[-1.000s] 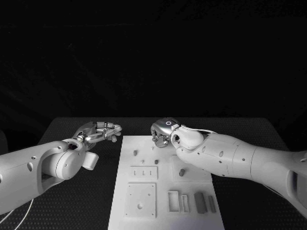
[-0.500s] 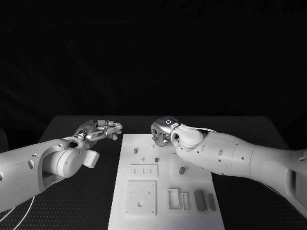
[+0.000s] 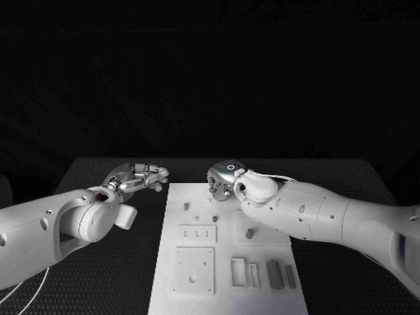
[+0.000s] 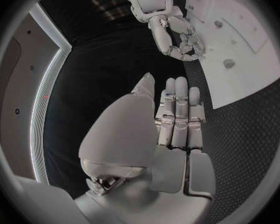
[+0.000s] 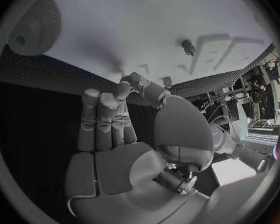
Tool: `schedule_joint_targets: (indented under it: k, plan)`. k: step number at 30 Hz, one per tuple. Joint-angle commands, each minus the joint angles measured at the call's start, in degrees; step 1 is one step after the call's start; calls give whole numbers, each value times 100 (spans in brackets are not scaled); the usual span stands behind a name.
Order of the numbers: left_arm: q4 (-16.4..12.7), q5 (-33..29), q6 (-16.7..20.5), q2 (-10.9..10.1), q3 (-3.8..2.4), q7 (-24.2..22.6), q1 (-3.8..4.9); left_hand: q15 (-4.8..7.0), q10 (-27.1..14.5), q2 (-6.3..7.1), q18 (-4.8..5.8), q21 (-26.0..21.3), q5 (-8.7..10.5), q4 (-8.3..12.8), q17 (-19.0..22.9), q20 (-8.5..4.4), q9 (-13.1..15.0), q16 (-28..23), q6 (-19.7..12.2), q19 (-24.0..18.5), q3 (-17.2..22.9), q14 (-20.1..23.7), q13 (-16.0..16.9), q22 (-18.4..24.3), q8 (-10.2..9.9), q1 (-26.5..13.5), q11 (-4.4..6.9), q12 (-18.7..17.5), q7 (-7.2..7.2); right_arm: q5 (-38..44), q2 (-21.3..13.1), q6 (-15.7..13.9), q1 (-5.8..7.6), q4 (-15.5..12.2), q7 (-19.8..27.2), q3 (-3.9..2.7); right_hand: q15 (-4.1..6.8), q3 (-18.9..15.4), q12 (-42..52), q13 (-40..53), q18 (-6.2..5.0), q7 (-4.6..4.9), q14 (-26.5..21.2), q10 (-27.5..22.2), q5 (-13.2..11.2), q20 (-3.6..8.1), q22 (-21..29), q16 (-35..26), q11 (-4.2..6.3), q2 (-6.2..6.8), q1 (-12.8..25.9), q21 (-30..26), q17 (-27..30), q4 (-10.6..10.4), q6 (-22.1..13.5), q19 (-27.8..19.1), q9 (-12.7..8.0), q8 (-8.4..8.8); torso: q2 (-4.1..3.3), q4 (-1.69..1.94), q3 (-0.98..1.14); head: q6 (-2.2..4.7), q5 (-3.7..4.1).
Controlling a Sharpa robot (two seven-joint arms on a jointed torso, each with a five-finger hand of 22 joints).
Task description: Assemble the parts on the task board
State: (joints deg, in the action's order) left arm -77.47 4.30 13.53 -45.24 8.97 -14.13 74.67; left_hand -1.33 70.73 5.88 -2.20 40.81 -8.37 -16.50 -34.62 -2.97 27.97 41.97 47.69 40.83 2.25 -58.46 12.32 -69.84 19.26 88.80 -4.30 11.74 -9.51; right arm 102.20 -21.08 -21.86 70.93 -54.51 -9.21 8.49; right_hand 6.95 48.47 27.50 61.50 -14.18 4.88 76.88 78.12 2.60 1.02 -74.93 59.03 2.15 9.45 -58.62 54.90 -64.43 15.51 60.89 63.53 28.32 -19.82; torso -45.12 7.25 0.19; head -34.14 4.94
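A dark textured surface [image 3: 106,262] carries the white rectangular task board [image 3: 227,262], small grey parts [image 3: 274,275] on it. The left wrist view shows the left hand [image 4: 177,119] flat, empty. The right hand [image 5: 115,119], likely pinching a small part, could knock a peg.

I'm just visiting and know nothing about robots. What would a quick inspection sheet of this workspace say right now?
Surface: black table, dark textured top.
Job's things: white task board lies mid-table; small parts stand or lie on it.
Clutter: nothing seen.
Hands: left hand hovers beside the board's far left corner, holding nothing; right hand is over the board's far end, fingers curled, grasp unclear.
Cables: thin white cable under the left arm.
Surroundings: dark.
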Motion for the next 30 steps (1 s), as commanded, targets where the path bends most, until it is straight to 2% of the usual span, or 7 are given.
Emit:
schedule_joint_targets:
  k: [1,6,9,15,20,25,30]
  plan:
    - [-11,-22,-55,13,-6,-37,9,-10,-11,10,-98,40,18,-11,7,-37,6,-27,-5,15,30,19,8,11,-22,-7,-25,-20,-37,-6,17,74,-3,14,62,1,39,30,-8,-16,-82,-74,-4,-23,23,49,-92,34,-1,-4,-7,25,13,10,141,-16,128,-28,1,-1,-2,2,2]
    - [-12,-22,-55,13,-6,-37,10,-10,-11,11,-96,41,19,-10,7,-40,6,-27,-8,14,29,19,9,12,-26,-7,-26,-23,-39,-66,31,49,-3,23,59,3,19,25,-47,-45,-82,-12,-40,-76,20,43,-82,30,-57,59,6,25,41,17,-56,-43,96,86,-2,-1,-1,4,-1]
    - [-9,-22,-50,14,-6,-36,11,-10,-10,11,-95,42,19,-11,7,-41,6,-27,-9,14,29,19,9,13,-27,-8,-26,-24,-40,-102,35,69,-3,27,62,3,3,-15,-77,-63,-82,35,-65,-128,18,38,-78,29,-99,143,26,29,55,20,-213,-55,65,174,-1,-2,1,7,-3]
    - [-5,-22,-51,17,-6,-36,11,-10,-9,11,-93,43,19,-11,7,-43,7,-27,-10,14,29,19,10,15,-29,-9,-26,-26,-41,-155,37,79,-3,44,60,3,-35,-60,-117,-94,-82,100,-108,-195,19,29,-72,24,-157,184,7,32,77,26,-442,-80,14,302,-1,-7,-2,5,-1]
    - [3,-22,-56,26,-6,-36,11,-10,-9,11,-91,44,19,-12,7,-45,8,-27,-11,14,29,19,11,16,-30,-10,-26,-28,-42,-153,45,15,-3,47,21,3,-42,-47,-121,-101,-82,105,-118,-204,19,26,-70,23,-162,151,-17,33,83,14,-451,-86,11,307,0,-6,1,10,3]
    - [-4,-22,-53,17,-6,-35,11,-10,-8,10,-89,46,19,-12,7,-47,8,-27,-12,14,29,19,12,18,-32,-10,-26,-30,-42,-138,33,72,-2,42,4,3,-41,-34,-117,-104,-82,100,-119,-197,19,24,-70,27,-159,141,-33,36,87,6,-426,-89,16,292,-1,-1,-1,10,8]
    - [2,-22,-52,18,-6,-34,12,-10,-7,10,-88,46,19,-12,7,-48,9,-27,-12,13,29,18,13,19,-33,-11,-26,-31,-43,-137,23,116,-2,54,7,3,-38,-27,-112,-107,-82,91,-118,-188,19,21,-71,34,-151,134,-40,42,91,-5,-381,-93,27,268,-2,-10,2,7,11]
